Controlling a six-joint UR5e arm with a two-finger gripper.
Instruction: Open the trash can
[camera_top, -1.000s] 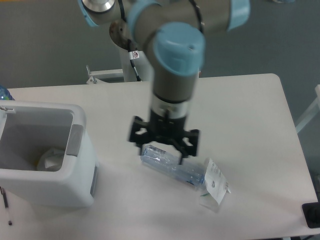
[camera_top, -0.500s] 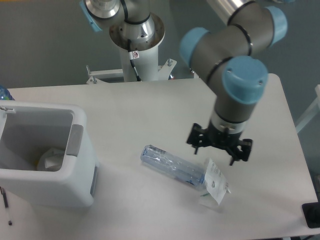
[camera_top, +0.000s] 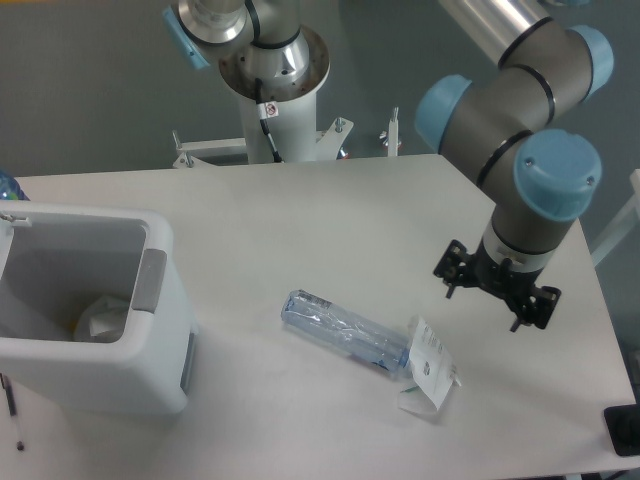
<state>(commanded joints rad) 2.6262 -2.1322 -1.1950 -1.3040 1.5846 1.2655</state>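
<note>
Trash can (camera_top: 90, 330) seen at lower left of frame on tabletop (camera_top: 300, 220), lid off, interior exposed. End effector (camera_top: 497, 296) at right, fingers spread, nothing held. Plastic bottle (camera_top: 345, 335) lying near centre.

There's a clear plastic bottle (camera_top: 345, 335) with a blue tint lying on its side on the white table (camera_top: 300, 220), a crumpled label (camera_top: 430, 370) hanging off its right end
</note>
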